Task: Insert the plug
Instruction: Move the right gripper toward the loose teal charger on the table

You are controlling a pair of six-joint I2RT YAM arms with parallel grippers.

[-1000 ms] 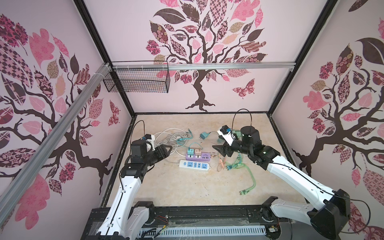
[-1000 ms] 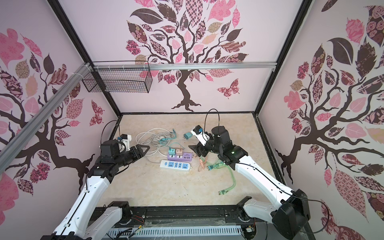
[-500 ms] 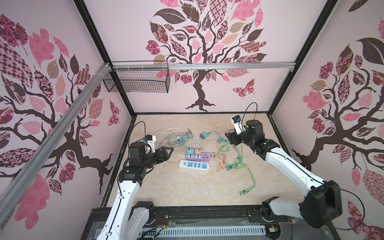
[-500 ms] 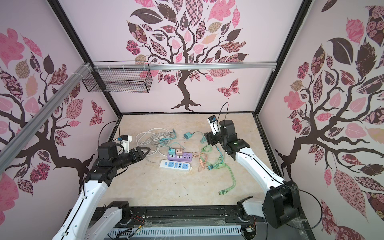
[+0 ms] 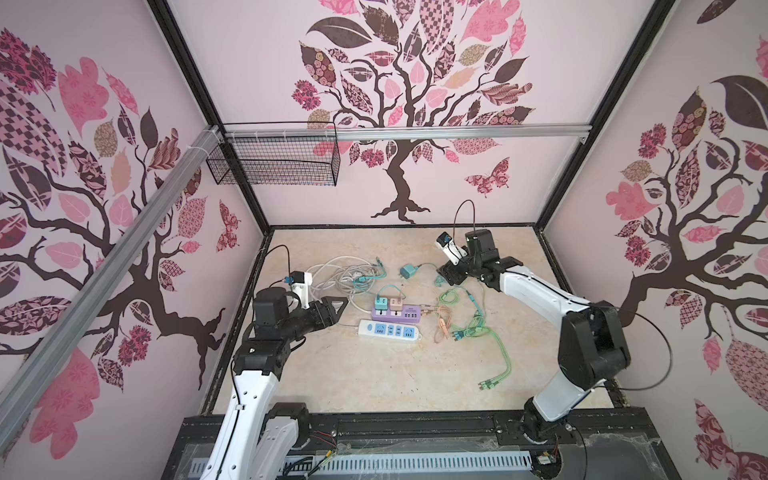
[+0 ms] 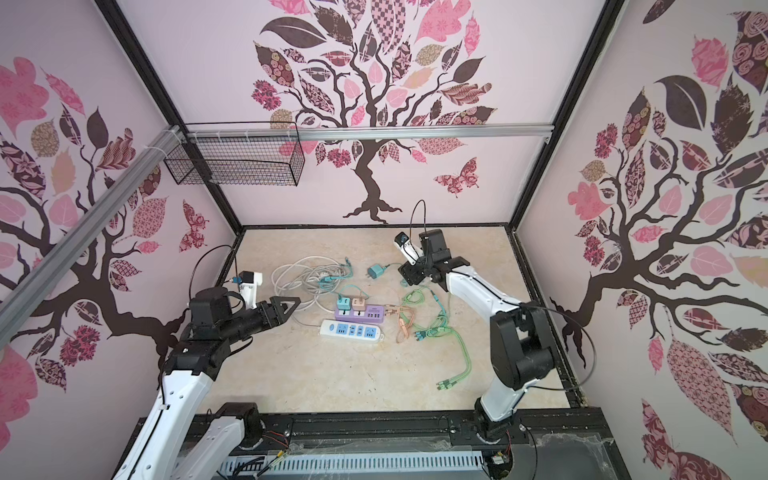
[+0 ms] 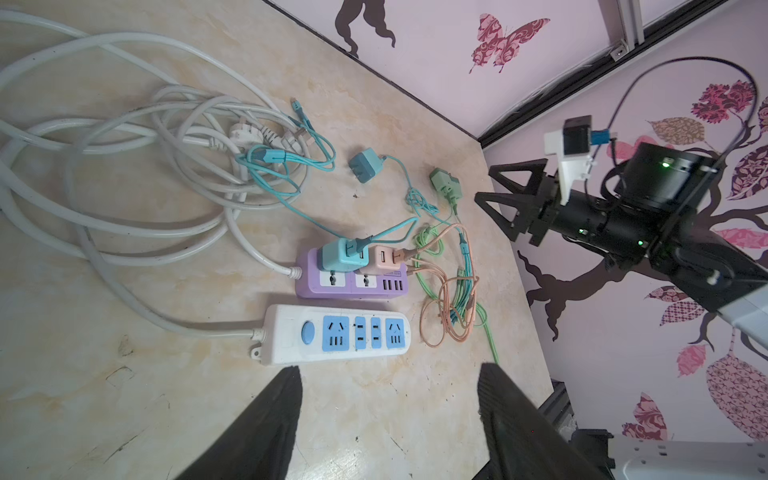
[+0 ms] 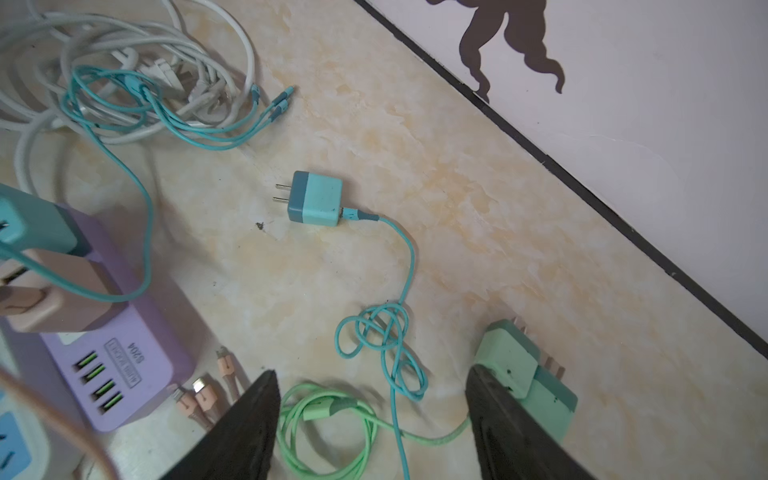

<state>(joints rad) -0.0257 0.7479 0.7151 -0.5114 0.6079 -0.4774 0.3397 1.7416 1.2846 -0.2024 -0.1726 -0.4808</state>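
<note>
Both pincers wide and empty! Left pincer (image 7: 388, 370) hangs by the white power strip (image 7: 336, 332); right pincer (image 8: 370, 374) hovers near the tabletop's (image 5: 374, 374) back edge, green plug (image 8: 519, 370) just beside it, teal plug (image 8: 318, 199) lying loose nearby.

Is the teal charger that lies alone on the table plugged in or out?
Out. The teal charger lies on its side, both prongs bare, apart from the purple strip and the white strip.

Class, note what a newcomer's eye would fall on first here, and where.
A tangle of white, teal, green and peach cables sprawls mid-table around a purple plastic power strip and a white plastic power strip with blue sockets. A loose teal square charger plug lies behind them, ahead of the open right end effector.
</note>
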